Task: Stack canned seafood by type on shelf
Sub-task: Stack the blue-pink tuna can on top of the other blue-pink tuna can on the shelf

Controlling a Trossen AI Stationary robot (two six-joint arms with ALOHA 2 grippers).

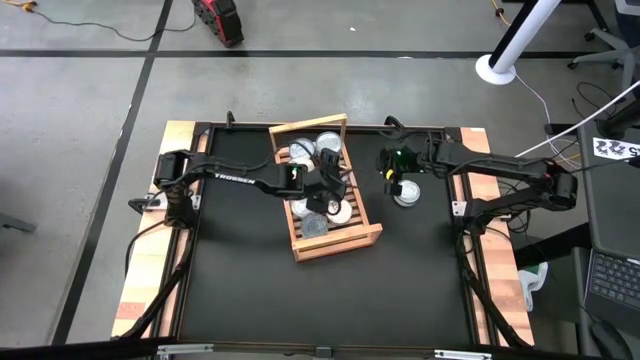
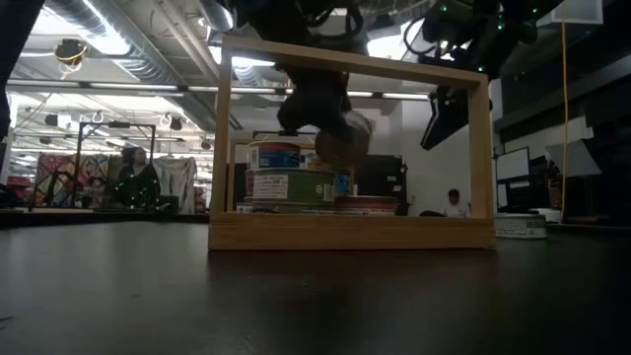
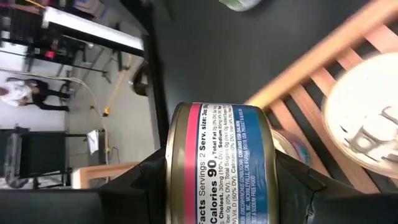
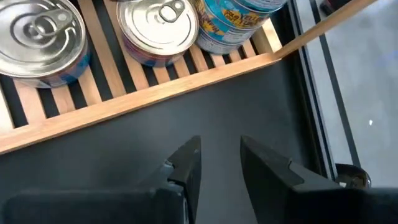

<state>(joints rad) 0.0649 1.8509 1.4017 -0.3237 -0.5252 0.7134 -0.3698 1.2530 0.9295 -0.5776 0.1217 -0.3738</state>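
- Held tin [image 3: 227, 165]: a round tin with a pink and blue label lay between the fingers of my left gripper [image 1: 331, 190], which were shut against its sides; in the low view the same tin [image 2: 344, 138] hung tilted above the stacked tins.
- Shelf [image 1: 360, 237]: the light wooden slatted rack stood on the dark table [image 1: 400, 290], turned slightly askew, with a raised rail at each end.
- Tins on the shelf: several round silver-lidded tins [image 1: 317, 224] lay on the slats, some near the far rail [image 1: 327, 145]; the low view showed them stacked two high [image 2: 281, 173].
- Loose tin [image 1: 406, 194]: one round tin sat on the table just beside the shelf, on my right arm's side.
- Right gripper [image 4: 219, 163]: it hovered over bare table near the shelf's side rail, its fingers a narrow gap apart and holding nothing.
- Beyond the table: people [image 2: 135, 177] showed in the room behind.
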